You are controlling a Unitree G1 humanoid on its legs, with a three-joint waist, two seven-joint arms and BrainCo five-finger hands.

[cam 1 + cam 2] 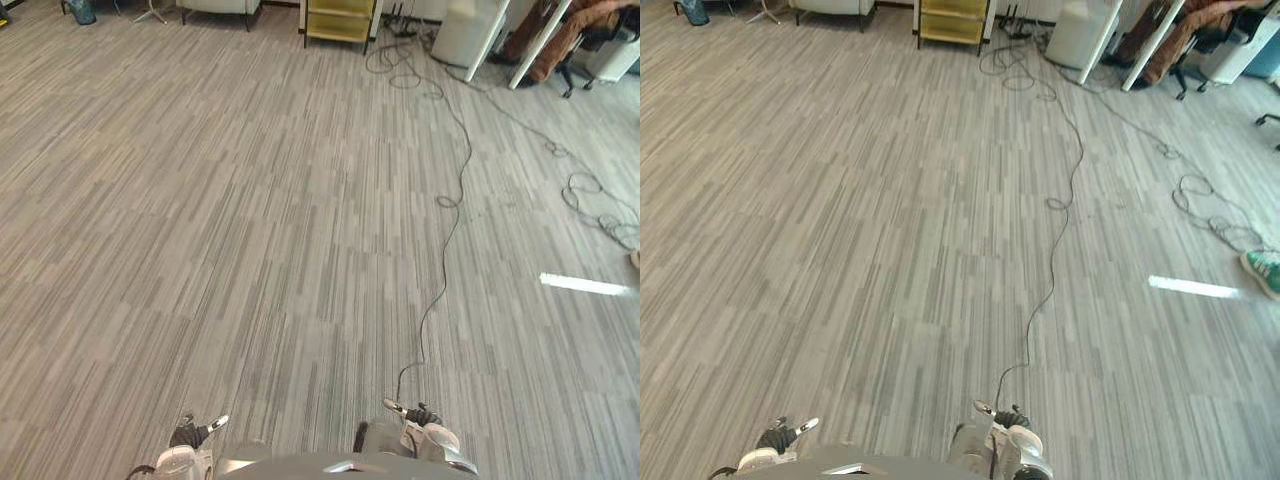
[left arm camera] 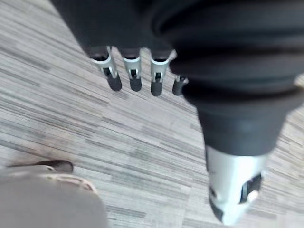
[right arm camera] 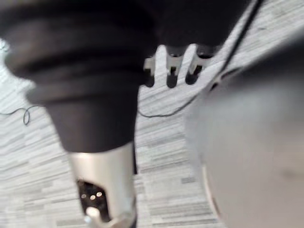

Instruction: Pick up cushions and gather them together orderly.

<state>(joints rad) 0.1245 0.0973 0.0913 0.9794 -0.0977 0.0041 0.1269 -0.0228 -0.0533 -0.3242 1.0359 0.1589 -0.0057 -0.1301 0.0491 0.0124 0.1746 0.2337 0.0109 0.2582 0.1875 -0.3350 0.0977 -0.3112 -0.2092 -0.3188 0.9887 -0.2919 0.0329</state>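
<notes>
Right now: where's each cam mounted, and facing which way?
Left eye view: on the head, facing down and forward over grey carpet to a far yellow shelf; left robot hand and right robot hand at bottom edge.
Right eye view: beside it, same aim; a person's green shoe at right edge.
Left wrist view: on the left wrist, along straight fingers onto carpet.
Right wrist view: on the right wrist, along its fingers onto carpet.
Shared: both eye views show carpet, shelf, both robot hands.

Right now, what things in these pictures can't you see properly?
Yellow shelf: left eye view, its top cut off by the upper edge.
Green shoe: right eye view, partly cut off by the right edge.
Brown cloth: left eye view, its top cut off by the upper edge.
</notes>
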